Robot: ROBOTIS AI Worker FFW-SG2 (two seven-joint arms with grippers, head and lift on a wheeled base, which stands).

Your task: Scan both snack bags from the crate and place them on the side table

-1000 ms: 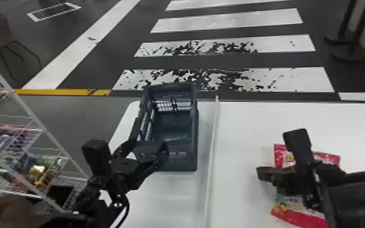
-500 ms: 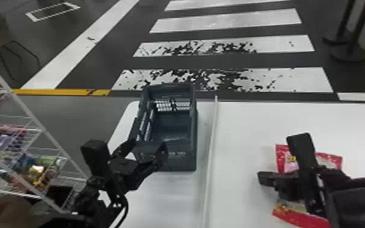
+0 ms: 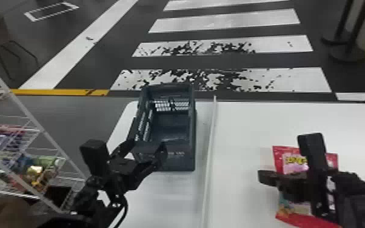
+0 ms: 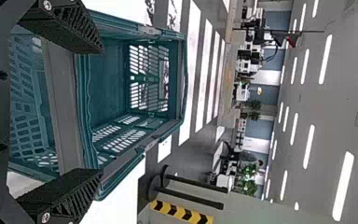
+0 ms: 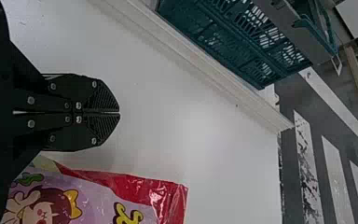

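Right gripper [image 5: 120, 113], fingers pressed together, nothing pinched between them! And there was the bag [image 5: 93, 200], lying flat beside them on the side table [image 5: 191, 140], free of the grip. Here came the change: in the head view the right wrist had slid a little to the robot's right, and more of the bag's label had come into sight, the bag itself turned a shade on the tabletop. That looked like a bag already delivered, with the fingers shut after letting go or giving it a nudge; whether it had been scanned, no telling. Farther out, across the divider [image 3: 211, 136], the left gripper [image 4: 102, 111] waited, fingers spread wide at the near end of the crate [image 3: 181, 159], barely altered. One bag placed, by the look of it, and a clean retreat seemed the right arm's next job.
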